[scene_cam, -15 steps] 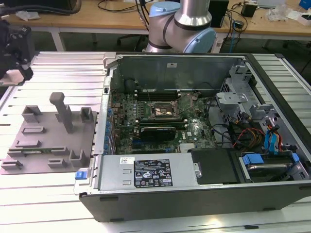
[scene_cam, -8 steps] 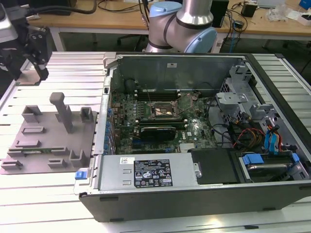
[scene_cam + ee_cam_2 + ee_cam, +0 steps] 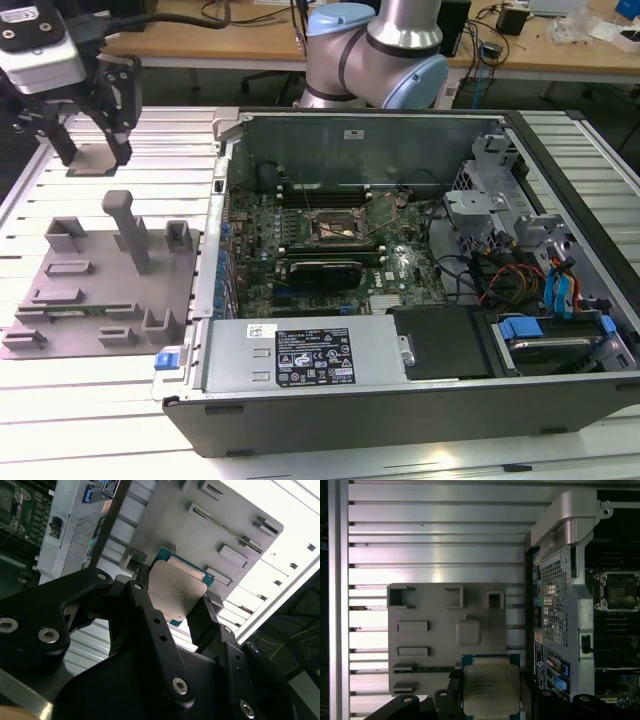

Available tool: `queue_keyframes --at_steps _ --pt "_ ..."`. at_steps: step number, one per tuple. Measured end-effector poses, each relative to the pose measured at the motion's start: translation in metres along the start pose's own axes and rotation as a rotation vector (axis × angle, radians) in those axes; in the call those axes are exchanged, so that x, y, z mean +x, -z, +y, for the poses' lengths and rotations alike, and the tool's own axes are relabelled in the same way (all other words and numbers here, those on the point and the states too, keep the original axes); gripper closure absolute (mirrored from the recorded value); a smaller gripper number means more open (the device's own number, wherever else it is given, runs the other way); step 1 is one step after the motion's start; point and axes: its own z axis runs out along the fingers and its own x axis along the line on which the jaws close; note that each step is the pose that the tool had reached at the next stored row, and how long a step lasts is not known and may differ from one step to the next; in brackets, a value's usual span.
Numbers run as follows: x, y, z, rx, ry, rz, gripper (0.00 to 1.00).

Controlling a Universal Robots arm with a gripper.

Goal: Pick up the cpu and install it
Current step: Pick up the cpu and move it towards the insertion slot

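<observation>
Exterior view: the gripper (image 3: 93, 152) hangs above the slatted tabletop (image 3: 60, 400) near its far edge, at the exterior view's left, just beyond the grey parts tray (image 3: 90, 300). In both wrist views its jaws pinch the cpu (image 3: 491, 690) (image 3: 175, 592) by two opposite edges, silver top showing, held clear of the tray. The open computer case (image 3: 400, 410) fills the tabletop's other side, at the exterior view's right. Its motherboard socket (image 3: 340, 228) sits mid-board, well apart from the chip.
</observation>
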Motion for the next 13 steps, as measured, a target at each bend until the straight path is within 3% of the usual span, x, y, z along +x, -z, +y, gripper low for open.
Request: queue_keyframes --at_steps 3,10,11,13 --pt "-0.0085 -0.0004 0.0001 0.0 0.0 -0.0001 0.45" --pt "-0.0377 -0.0015 0.0004 0.0 0.0 0.0 0.45" --pt "-0.0464 -0.0018 0.0006 0.0001 0.0 0.0001 0.45" --pt "-0.0565 -0.0023 0.0006 0.0 0.0 0.0 0.45"
